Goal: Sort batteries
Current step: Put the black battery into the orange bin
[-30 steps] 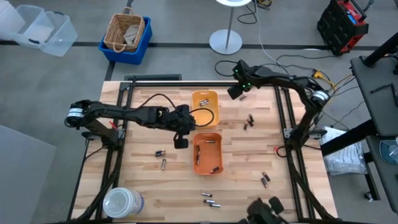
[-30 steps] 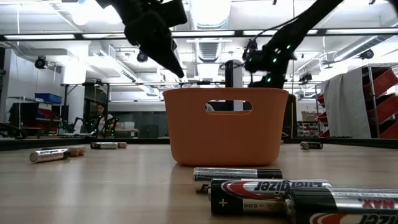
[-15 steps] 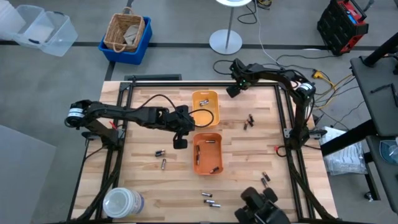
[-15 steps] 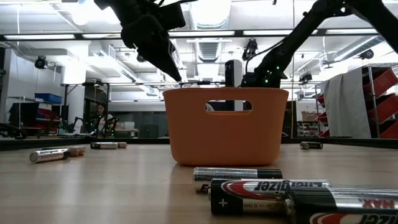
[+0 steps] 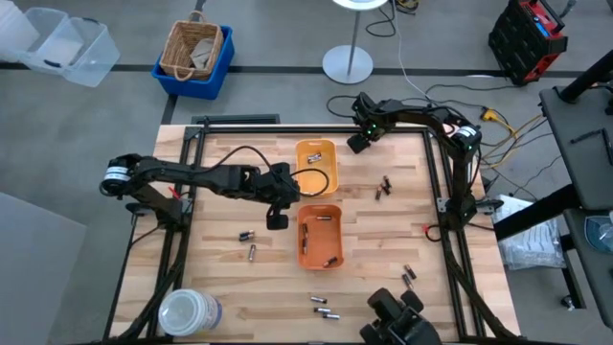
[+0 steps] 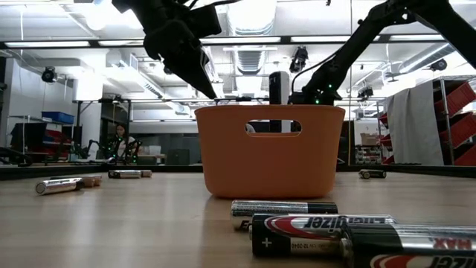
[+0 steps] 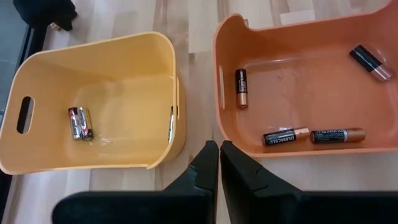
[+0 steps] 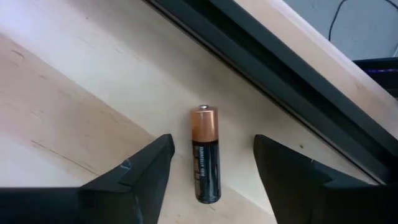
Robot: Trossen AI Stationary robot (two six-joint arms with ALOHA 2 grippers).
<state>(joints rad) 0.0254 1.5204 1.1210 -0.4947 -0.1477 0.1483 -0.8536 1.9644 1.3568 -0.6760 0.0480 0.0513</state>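
Battery (image 8: 206,155) now between spread fingers of lowered right gripper (image 8: 210,163); left gripper (image 7: 214,163) closed, unmoved.

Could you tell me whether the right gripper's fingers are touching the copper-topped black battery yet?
Apart: the right wrist view shows bare wood between each finger and the copper-topped black battery.

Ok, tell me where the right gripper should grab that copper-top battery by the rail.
Grip the battery across its black middle, coming straight down. It lies flat on the wood, and the right gripper fingers are open on either long side, so closing pinches its round body.
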